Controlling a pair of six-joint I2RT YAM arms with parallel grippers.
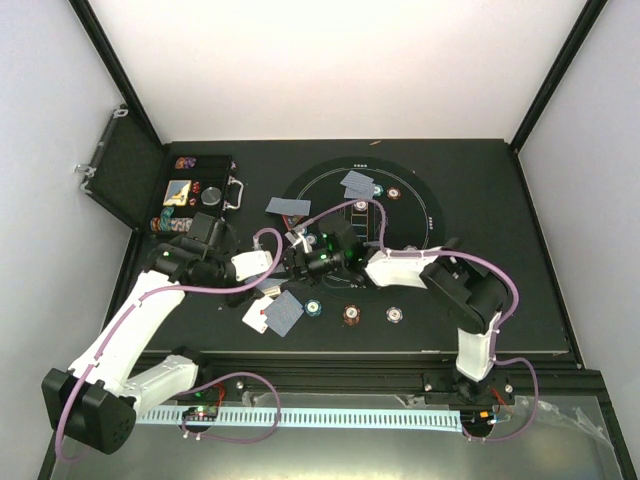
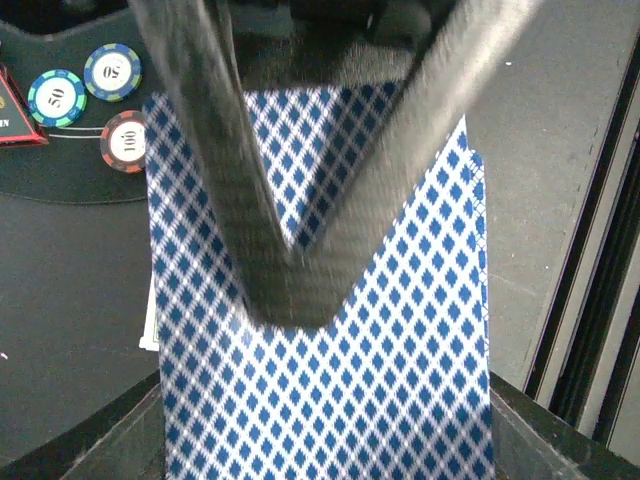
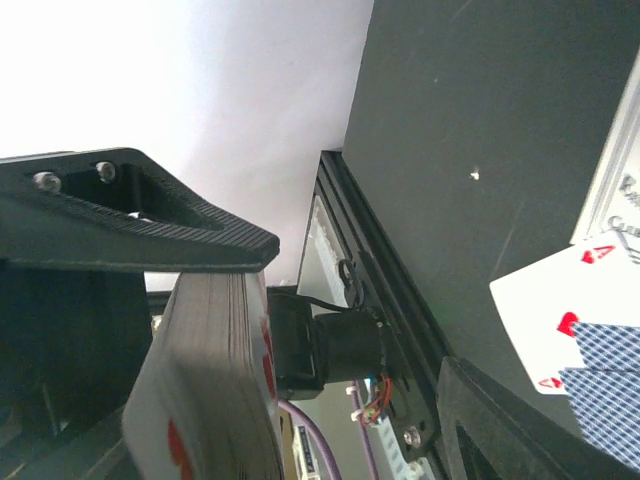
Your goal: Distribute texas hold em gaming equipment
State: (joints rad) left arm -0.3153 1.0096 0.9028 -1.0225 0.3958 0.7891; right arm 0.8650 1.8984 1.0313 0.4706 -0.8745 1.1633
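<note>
We're mid-deal here. The left end effector (image 2: 320, 445) is clamped across the deck of cards (image 2: 400, 340), gripping it by its two long edges and holding it above the worktop (image 1: 480, 310), near the middle by the round mat (image 1: 425, 215). The right end effector (image 3: 360, 305) comes in from the opposite side with its jaws apart, straddling the deck. One finger (image 2: 290, 270) lies across the patterned backs and the other stands clear of the faces. We read this as taking the top card. On the far side of the mat we see loose cards (image 1: 288, 205), and at its near rim a small pile (image 1: 283, 312) sits beside a row of chips (image 1: 351, 315). The deck's long axis runs straight out from the left wrist toward the right arm, with the backs turned up to the left wrist camera and the red-pipped faces turned away. Next, we'd want the right jaws to nip one card only, draw it off lengthwise, and lay it at a seat lacking cards.
</note>
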